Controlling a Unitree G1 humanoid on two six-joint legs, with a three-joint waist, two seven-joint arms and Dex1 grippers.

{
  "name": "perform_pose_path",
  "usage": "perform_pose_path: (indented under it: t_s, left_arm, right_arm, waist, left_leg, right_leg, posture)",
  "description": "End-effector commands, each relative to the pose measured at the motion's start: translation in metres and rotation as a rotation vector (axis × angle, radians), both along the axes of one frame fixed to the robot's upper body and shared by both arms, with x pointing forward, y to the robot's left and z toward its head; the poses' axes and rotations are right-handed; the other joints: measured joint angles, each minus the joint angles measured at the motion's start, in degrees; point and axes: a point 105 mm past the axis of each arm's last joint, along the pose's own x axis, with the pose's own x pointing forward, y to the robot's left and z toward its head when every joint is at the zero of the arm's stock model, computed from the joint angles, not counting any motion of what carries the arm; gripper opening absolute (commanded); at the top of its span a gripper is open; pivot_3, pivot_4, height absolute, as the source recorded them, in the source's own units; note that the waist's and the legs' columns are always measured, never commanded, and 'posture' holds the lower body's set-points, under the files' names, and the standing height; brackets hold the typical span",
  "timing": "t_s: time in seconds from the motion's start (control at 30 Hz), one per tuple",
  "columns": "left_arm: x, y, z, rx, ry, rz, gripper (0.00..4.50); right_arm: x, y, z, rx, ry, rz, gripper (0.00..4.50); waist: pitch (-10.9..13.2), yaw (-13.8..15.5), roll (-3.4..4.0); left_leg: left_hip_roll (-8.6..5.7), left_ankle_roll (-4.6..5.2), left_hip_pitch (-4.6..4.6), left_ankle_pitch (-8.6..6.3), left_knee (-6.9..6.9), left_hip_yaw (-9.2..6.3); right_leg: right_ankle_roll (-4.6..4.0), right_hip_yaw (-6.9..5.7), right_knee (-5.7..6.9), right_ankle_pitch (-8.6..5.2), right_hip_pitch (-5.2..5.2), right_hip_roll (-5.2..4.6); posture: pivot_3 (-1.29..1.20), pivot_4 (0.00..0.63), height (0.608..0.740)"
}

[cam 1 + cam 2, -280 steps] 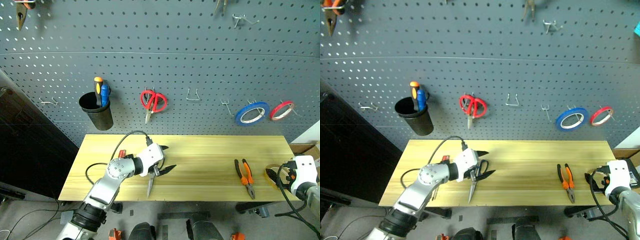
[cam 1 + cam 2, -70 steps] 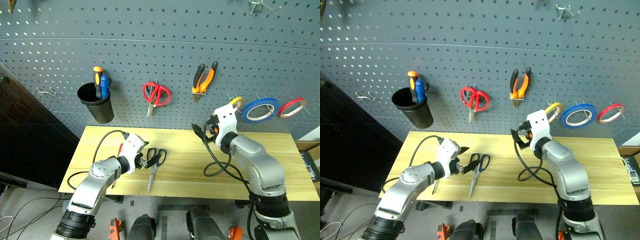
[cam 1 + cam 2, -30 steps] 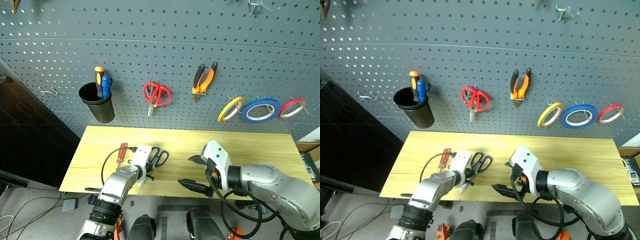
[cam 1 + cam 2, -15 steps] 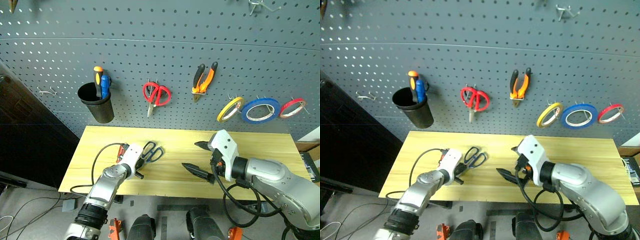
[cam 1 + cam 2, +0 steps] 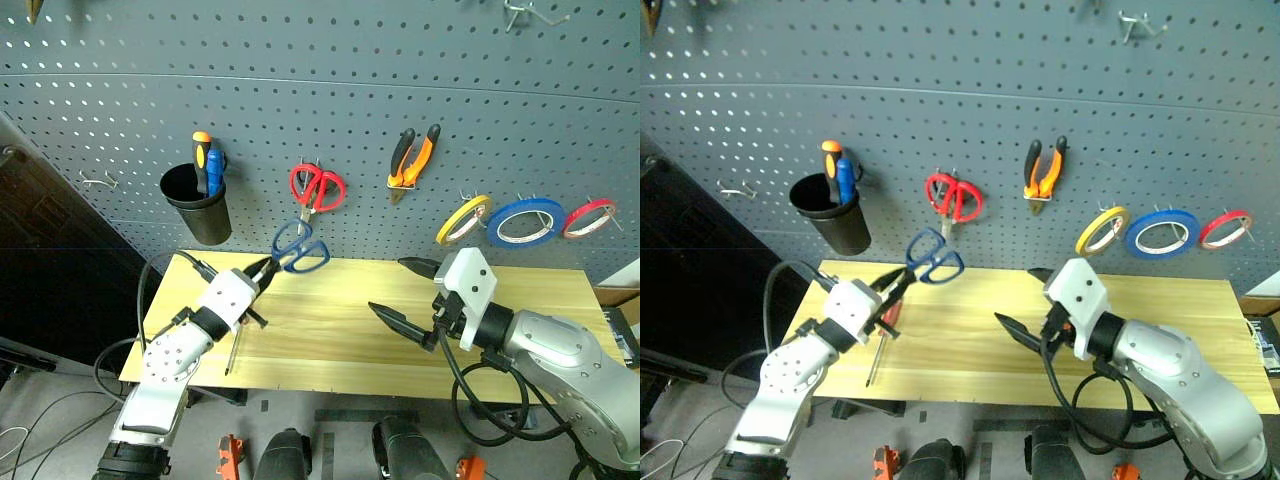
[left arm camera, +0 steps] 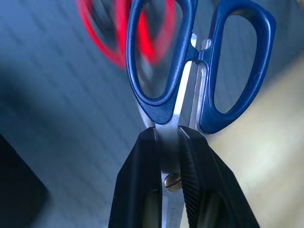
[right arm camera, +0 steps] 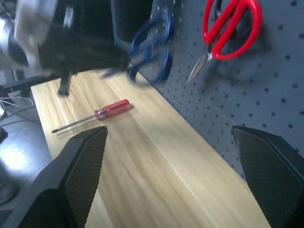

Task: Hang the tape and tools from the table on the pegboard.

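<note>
Since a second ago the left gripper (image 5: pixel 262 270) has lifted the blue scissors (image 5: pixel 298 248) off the tabletop (image 5: pixel 330 330), jaws clenched on the blades, handles at one o'clock. They hang in open air below the red scissors (image 5: pixel 316 187) on the pegboard (image 5: pixel 300 90). The right gripper (image 5: pixel 400 293) hovers with jaws spread, empty; the screwdriver (image 5: pixel 878 345) lies near the tabletop's left edge.

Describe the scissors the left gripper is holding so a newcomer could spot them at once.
Start at the grey pegboard, then drop to the table's left end, where the left gripper is shut on the blades. The scissors it holds up have dark blue handles, unlike the red scissors hanging on the board just above.
</note>
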Motion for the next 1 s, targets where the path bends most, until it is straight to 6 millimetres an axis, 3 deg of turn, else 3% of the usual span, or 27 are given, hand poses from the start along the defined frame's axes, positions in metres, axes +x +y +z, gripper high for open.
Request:
perform_pose_path:
  t_s: [0.03,0.23,0.47,0.8,1.0]
  left_arm:
    - [-0.003,-0.011,0.026,-0.043,-0.101,-0.031,0.23]
    - [-0.003,-0.020,0.030,-0.062,-0.115,-0.046,0.23]
    - [0.020,-0.023,0.036,-0.107,-0.123,-0.008,0.23]
    - [0.036,-0.037,0.013,-0.085,-0.012,-0.035,0.23]
    - [0.034,-0.038,0.031,-0.113,-0.090,-0.029,0.23]
  right_arm:
    - [-0.001,-0.001,0.010,0.002,-0.051,0.029,4.50]
    - [0.000,0.000,0.015,0.005,-0.065,0.041,4.50]
    - [0.002,0.001,0.020,0.008,-0.079,0.037,4.50]
    - [0.004,0.006,0.032,0.022,-0.122,0.039,4.50]
    - [0.004,0.005,0.034,0.028,-0.126,0.032,4.50]
  waist:
    - [0.0,0.2,0.00]
    - [0.0,0.2,0.00]
    - [0.0,0.9,-0.04]
    - [0.0,0.8,-0.04]
    - [0.0,0.8,-0.04]
  left_leg:
    - [-0.01,0.00,0.00,0.00,0.00,0.02]
    - [0.03,0.00,0.01,0.00,-0.02,0.06]
    - [-0.01,0.01,0.03,0.01,0.06,0.05]
    - [-0.01,0.01,0.02,0.01,0.06,0.06]
    - [0.00,0.01,0.02,0.01,0.06,0.06]
  right_leg:
    - [0.00,-0.04,0.01,0.00,0.00,0.01]
    - [0.00,-0.04,0.03,0.00,-0.04,0.06]
    - [0.00,-0.05,0.08,0.00,-0.01,0.10]
    - [0.00,-0.04,0.09,0.00,-0.03,0.10]
    - [0.00,-0.04,0.09,0.00,-0.03,0.09]
  posture:
    - [-0.03,0.184,0.740]
    - [-0.03,0.182,0.740]
    - [-0.05,0.185,0.740]
    - [-0.07,0.190,0.740]
    - [-0.07,0.189,0.740]
